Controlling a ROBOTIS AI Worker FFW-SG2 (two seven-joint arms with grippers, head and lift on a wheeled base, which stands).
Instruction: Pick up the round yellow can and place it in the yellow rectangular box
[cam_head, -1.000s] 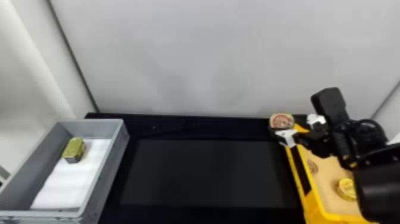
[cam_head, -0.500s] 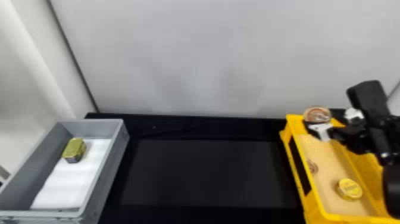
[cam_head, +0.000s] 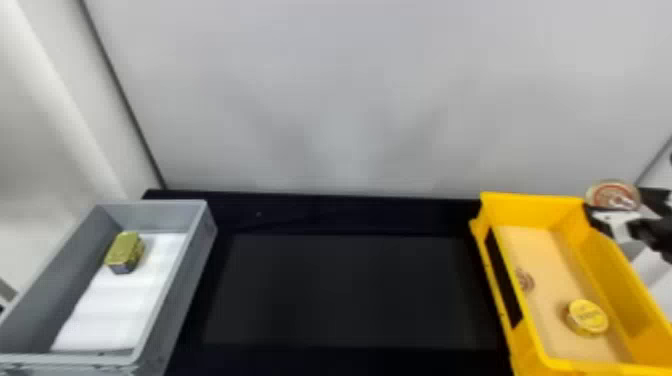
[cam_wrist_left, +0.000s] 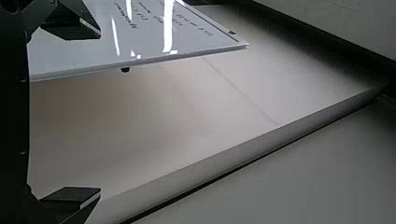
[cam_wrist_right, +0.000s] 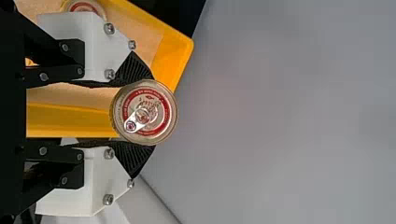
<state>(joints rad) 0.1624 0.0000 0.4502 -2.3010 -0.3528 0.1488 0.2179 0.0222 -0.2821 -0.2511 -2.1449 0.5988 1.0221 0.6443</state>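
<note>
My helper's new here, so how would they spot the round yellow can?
Find the yellow box at the head view's right. Near the close end of its tan floor sits a round can. Its top is yellow; the other can inside has red rings.
</note>
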